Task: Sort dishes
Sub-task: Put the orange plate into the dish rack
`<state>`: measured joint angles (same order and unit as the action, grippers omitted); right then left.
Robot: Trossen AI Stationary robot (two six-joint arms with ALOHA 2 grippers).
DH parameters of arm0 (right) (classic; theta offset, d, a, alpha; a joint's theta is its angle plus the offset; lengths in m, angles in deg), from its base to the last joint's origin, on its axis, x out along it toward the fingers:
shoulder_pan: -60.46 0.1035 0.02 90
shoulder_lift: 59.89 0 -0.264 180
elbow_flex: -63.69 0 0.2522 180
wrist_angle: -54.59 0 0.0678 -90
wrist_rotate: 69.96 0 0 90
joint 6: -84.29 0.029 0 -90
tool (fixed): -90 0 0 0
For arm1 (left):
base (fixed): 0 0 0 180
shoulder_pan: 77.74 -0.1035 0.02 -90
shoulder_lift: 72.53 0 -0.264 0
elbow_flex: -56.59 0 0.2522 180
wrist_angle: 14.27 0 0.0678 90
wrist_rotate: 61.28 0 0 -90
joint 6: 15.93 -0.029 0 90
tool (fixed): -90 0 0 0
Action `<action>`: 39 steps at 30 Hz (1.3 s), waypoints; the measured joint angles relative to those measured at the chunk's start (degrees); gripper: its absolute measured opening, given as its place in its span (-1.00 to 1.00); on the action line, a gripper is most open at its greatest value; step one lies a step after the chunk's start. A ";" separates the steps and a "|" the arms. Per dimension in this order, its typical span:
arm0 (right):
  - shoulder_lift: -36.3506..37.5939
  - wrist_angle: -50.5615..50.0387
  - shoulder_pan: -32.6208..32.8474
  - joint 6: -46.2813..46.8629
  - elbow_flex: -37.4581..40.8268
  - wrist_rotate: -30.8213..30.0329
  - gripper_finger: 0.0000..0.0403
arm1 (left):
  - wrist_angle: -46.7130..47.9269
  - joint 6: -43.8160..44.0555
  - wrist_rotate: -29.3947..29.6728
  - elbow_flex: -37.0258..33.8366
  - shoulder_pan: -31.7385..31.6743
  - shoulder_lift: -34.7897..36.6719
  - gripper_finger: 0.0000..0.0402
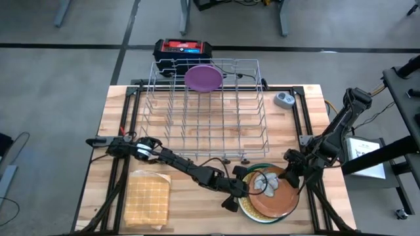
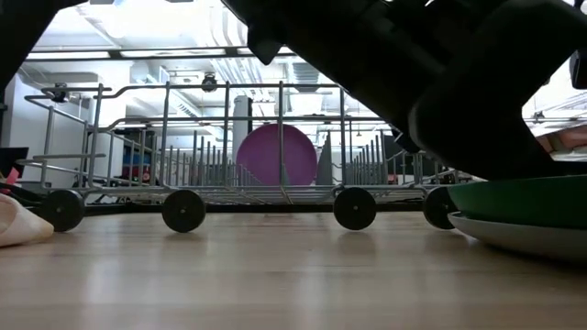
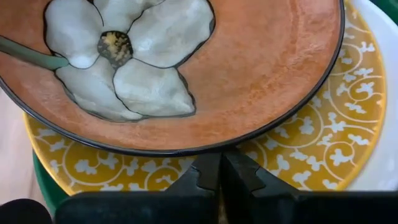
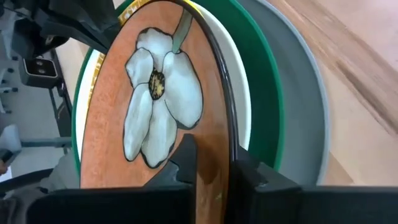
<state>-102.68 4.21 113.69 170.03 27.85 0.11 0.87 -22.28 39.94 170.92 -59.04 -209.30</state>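
The right claw [image 4: 214,171] is clenched on the rim of the brown plate [image 1: 275,196], topmost of the stack at the bench's [image 1: 197,210] near edge. The left claw [image 3: 221,177], fingers pressed together, empty, sits at the yellow plate's [image 3: 323,143] rim. Farther back, the purple plate [image 1: 203,77] stands in the wire rack [image 1: 203,124].

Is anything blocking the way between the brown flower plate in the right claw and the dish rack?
Nothing visible does. The right claw is shut on the brown plate's rim, atop the stack. The rack lies just beyond and holds only the purple plate at its far end. The left claw, shut, sits at the stack's opposite edge.
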 joint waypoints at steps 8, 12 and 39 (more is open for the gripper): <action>0.09 -3.40 0.00 -2.28 -2.29 1.95 -0.89 | 2.08 2.56 -0.35 0.16 -0.32 0.08 -1.00; 0.05 -3.20 0.00 -2.38 -2.31 2.59 -0.94 | 2.65 3.70 -1.07 -0.02 -0.44 0.15 -1.00; -0.08 -12.30 0.04 -15.42 -13.99 -1.28 -1.00 | 15.60 2.82 -2.29 6.97 0.93 3.41 -1.00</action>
<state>-102.76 -8.09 113.73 154.61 13.86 -1.17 16.47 -19.46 37.66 177.89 -58.11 -205.89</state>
